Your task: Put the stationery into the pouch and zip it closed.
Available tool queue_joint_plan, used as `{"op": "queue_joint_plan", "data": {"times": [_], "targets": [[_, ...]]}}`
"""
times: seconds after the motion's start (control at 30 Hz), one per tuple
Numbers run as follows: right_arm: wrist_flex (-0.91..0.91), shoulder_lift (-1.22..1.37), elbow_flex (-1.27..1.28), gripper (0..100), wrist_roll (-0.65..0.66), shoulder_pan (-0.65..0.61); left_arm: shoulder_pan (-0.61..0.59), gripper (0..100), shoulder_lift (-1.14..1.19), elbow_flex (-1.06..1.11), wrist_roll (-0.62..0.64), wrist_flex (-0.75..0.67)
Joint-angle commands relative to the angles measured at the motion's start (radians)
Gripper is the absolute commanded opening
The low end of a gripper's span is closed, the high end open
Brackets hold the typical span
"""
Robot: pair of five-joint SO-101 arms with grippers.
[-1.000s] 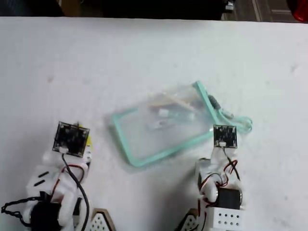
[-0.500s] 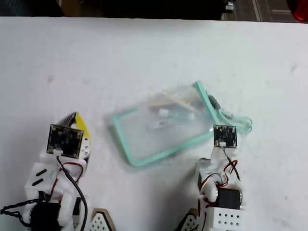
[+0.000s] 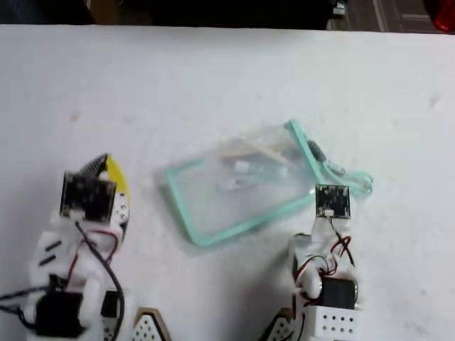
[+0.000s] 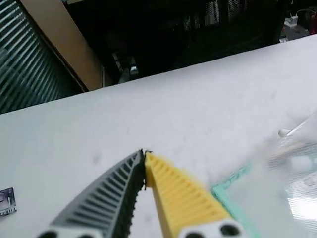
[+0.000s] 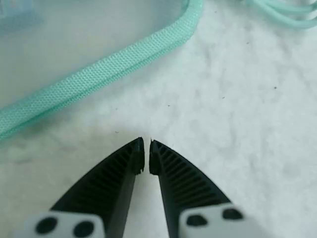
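A clear pouch (image 3: pixel 238 188) with a mint-green border lies flat in the middle of the table, stationery items (image 3: pixel 245 162) visible inside it. Its zipper pull and green cord (image 3: pixel 341 174) trail off the right end. My left gripper (image 3: pixel 106 165), with one grey and one yellow finger, is shut and empty to the left of the pouch; its wrist view shows the pouch corner (image 4: pixel 233 186) beside the tips (image 4: pixel 144 156). My right gripper (image 5: pixel 146 148) is shut over bare table just in front of the pouch's green edge (image 5: pixel 99 72), under its camera board (image 3: pixel 332 201).
The white table (image 3: pixel 227 85) stretches wide behind the pouch. The arm bases (image 3: pixel 323 312) stand at the near edge. A dark room lies beyond the table's far edge (image 4: pixel 198 64).
My left arm has swung away to the left and its shut fingers now show past the camera board. The right arm and the pouch have stayed put.
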Motion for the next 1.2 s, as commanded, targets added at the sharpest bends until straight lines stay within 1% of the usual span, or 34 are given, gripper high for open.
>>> {"op": "queue_joint_plan", "data": {"times": [0.0,0.1,0.23,0.33,0.47,0.67,0.87,1.17], "targets": [[0.005,-0.005,0.009,1.7,-0.012,0.008,0.010,2,0.298,-0.186,0.012,-0.026],[0.005,-0.005,0.009,1.7,-0.012,0.008,0.012,2,0.450,-0.258,0.017,-0.026],[0.005,-0.005,0.009,1.7,-0.012,0.008,0.013,2,0.618,-0.307,0.094,-0.032],[0.005,-0.005,0.009,1.7,-0.012,0.008,0.061,2,0.742,-0.324,0.112,-0.035],[0.005,-0.005,0.009,1.7,-0.012,0.008,0.120,2,0.915,-0.321,0.110,-0.091],[0.005,-0.005,0.009,2.1,-0.006,0.002,0.117,2,1.125,-0.324,0.110,-0.192],[-0.005,-0.005,0.009,2.2,-0.006,-0.059,0.117,2,1.221,-0.315,0.115,-0.295],[-0.302,-0.005,0.009,2.2,-0.003,-0.062,0.119,2,1.227,-0.313,0.117,-0.267]]}}
